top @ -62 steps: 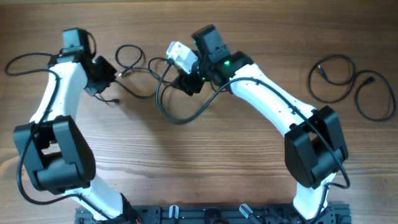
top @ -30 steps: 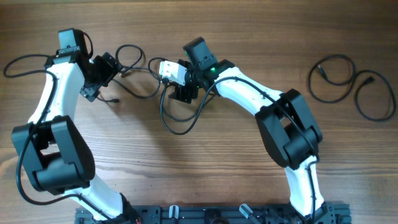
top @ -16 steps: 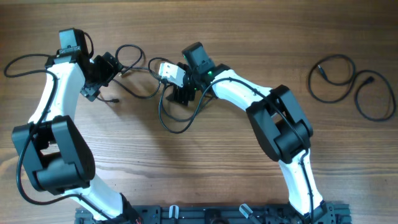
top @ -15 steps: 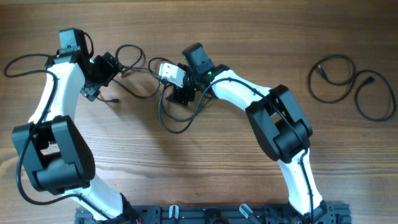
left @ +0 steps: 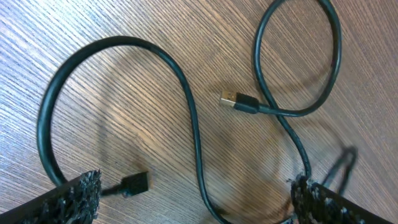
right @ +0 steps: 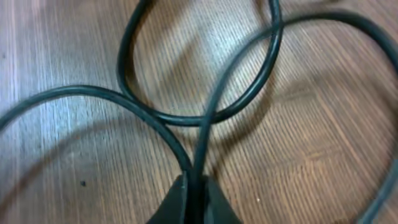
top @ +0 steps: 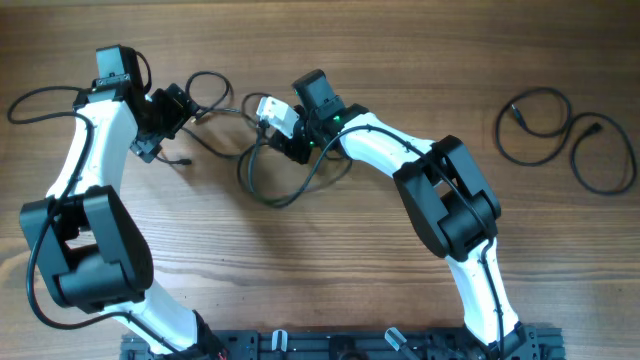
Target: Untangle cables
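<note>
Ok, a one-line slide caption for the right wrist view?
Right gripper shut on the cables, whose black loops cross on the wooden table.

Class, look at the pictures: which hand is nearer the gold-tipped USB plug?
Left. The left hand is right beside the plug; the right hand, shut on a cable, is farther off.

A brown wood-grain table point(top: 300, 262) fills the whole view.

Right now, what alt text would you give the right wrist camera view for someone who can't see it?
The right gripper is shut on thin black cables at the bottom of the frame, seen close up. From there the strands curve away and cross a U-shaped loop lying on the brown wooden table.
</note>
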Controlling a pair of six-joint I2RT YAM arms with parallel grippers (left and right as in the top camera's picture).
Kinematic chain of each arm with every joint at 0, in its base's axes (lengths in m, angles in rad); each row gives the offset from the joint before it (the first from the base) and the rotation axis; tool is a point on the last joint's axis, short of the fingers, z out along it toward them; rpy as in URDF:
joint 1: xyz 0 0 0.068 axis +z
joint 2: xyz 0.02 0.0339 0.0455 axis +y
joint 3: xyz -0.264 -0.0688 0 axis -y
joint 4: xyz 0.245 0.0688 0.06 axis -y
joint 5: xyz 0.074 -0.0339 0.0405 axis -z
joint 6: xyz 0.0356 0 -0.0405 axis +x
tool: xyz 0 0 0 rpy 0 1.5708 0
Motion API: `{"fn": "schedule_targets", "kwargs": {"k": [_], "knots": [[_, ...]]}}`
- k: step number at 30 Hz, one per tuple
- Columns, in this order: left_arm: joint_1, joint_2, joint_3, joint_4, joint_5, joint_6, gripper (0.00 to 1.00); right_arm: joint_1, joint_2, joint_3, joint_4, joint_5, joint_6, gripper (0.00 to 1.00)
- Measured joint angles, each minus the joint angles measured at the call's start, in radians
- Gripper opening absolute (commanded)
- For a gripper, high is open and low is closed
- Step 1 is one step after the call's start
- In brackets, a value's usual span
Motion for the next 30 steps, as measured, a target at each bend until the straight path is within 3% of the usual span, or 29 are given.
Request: {"fn": "schedule_targets", "kwargs": {"k": [6, 17, 30], "knots": [[0.0, 0.0, 0.0, 0.0, 0.0, 0.0, 1.0, 0.0, -0.027, 0.002, -0.004, 0.001, 0.09, 0.04], [0.0, 0.0, 0.0, 0.0, 0.0, 0.0, 1.0, 0.0, -0.384, 0.021, -0.076, -0.051, 0.248, 0.04], [0.0, 0.0, 0.0, 0.0, 0.0, 0.0, 1.0, -0.014, -0.415, 0.021, -0.223, 0.053, 0.327, 0.04]]}}
